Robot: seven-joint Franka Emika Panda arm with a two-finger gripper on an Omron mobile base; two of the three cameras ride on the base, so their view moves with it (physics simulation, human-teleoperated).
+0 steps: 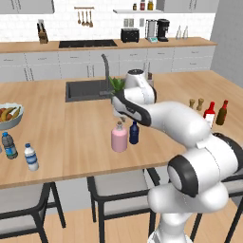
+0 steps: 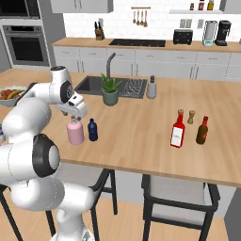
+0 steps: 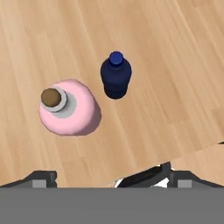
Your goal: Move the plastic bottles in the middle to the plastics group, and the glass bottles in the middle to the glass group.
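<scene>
A squat pink glass bottle (image 1: 119, 138) (image 2: 75, 132) (image 3: 70, 110) stands mid-counter, with a navy plastic bottle (image 1: 134, 133) (image 2: 92, 130) (image 3: 116, 78) close on its right. My gripper (image 1: 122, 117) (image 2: 73, 117) (image 3: 112, 178) hangs open just above them, holding nothing. At the far left a white-capped clear bottle (image 1: 31, 157) stands beside the dark-capped clear bottle (image 1: 9, 145). At the right, the red bottle (image 1: 209, 114) (image 2: 178, 131) and the dark brown bottle (image 1: 221, 113) (image 2: 202, 131) stand together.
Two small pepper shakers (image 1: 196, 103) (image 2: 191, 116) stand behind the red bottle. A fruit bowl (image 1: 6, 116) sits at the left edge. The sink (image 1: 88, 90), a potted plant (image 2: 110, 91) and a dispenser (image 2: 151, 87) lie behind. Stools stand under the counter's near edge.
</scene>
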